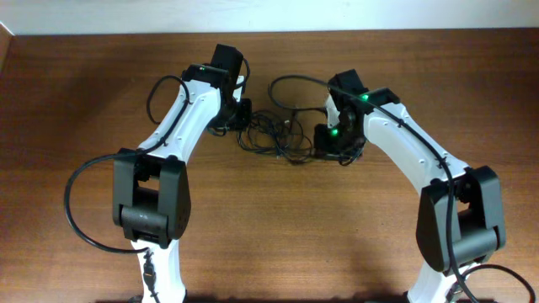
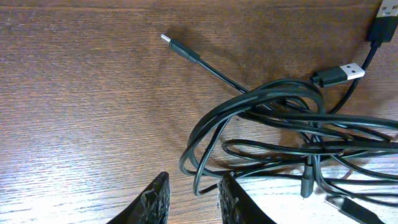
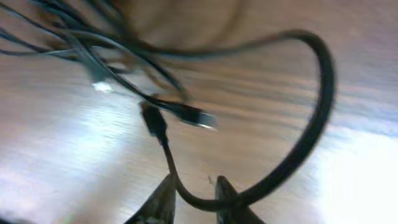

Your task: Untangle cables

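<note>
Cables (image 1: 274,135): thin black cords in one loose knot at the middle of the table (image 1: 84,101), far half, lying directly between the two grippers. The long axis of the mass runs left to right, from one gripper to the other. In the left wrist view the bundle sits ahead of and to the right of the left gripper (image 2: 193,198). One slack loop (image 2: 198,163) curves down to the very mouth of the jaws. The jaws are parted narrowly with nothing pinched. A slim plug (image 2: 177,46) trails free up and to the left, and a USB plug (image 2: 348,71) lies at the far right edge of the knot. The right wrist view is blurred. One cord runs down from a dark plug (image 3: 152,118) into the gap of the right gripper (image 3: 191,202), then sweeps out to the right in a wide arc. Cannot tell whether that cord is clamped or only passing through. Judgement: both arms are about equally near, and the left has the cleaner target. Next move: close on the near loop and draw it leftward along the long axis, away from the right side.
</note>
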Robot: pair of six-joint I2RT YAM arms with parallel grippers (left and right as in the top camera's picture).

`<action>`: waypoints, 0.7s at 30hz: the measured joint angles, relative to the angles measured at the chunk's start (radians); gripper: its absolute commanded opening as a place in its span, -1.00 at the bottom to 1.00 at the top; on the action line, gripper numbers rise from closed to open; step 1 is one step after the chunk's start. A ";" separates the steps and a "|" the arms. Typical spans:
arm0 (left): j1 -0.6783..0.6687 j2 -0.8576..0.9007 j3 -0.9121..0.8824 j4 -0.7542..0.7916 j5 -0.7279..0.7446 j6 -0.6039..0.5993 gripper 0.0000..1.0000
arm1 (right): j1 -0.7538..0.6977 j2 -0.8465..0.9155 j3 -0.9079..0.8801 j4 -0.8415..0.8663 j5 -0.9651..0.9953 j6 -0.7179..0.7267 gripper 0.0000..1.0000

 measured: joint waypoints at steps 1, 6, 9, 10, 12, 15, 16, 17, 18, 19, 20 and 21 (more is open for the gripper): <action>0.000 0.000 0.000 -0.001 0.000 0.000 -0.45 | 0.000 0.000 0.000 -0.026 0.034 -0.003 -0.65; 0.000 0.000 0.000 0.000 0.000 0.000 -0.43 | -0.001 0.000 0.004 -0.073 0.051 0.014 0.75; 0.000 0.000 0.000 0.000 0.000 0.000 -0.42 | -0.028 0.015 0.166 -0.175 -0.084 0.035 0.95; 0.000 0.000 -0.001 0.000 0.000 0.000 -0.42 | -0.038 0.016 0.212 -0.189 -0.100 0.035 0.95; 0.000 0.000 -0.001 0.000 0.000 0.000 -0.42 | -0.056 0.014 0.301 -0.142 -0.116 0.035 0.76; 0.000 0.000 -0.001 0.000 0.000 0.000 -0.44 | -0.047 0.017 0.299 -0.018 -0.115 0.037 0.17; 0.000 0.000 -0.001 0.000 -0.001 0.000 -0.45 | -0.035 0.024 0.299 0.004 -0.115 0.043 0.02; 0.000 0.000 -0.001 0.000 -0.002 0.000 -0.44 | -0.026 0.034 0.298 0.018 -0.115 0.045 -0.14; 0.000 0.000 -0.001 0.000 -0.003 0.000 -0.42 | -0.015 0.049 0.298 0.042 -0.115 0.044 -0.17; 0.000 0.000 -0.001 0.000 -0.003 0.000 -0.39 | 0.003 0.088 0.298 0.069 -0.115 0.049 -0.17; 0.000 0.000 -0.001 0.000 -0.004 0.000 -0.38 | 0.016 0.117 0.298 0.086 -0.116 0.049 -0.16; 0.000 0.000 -0.001 0.000 -0.004 0.000 -0.36 | 0.029 0.151 0.297 0.106 -0.116 0.060 -0.07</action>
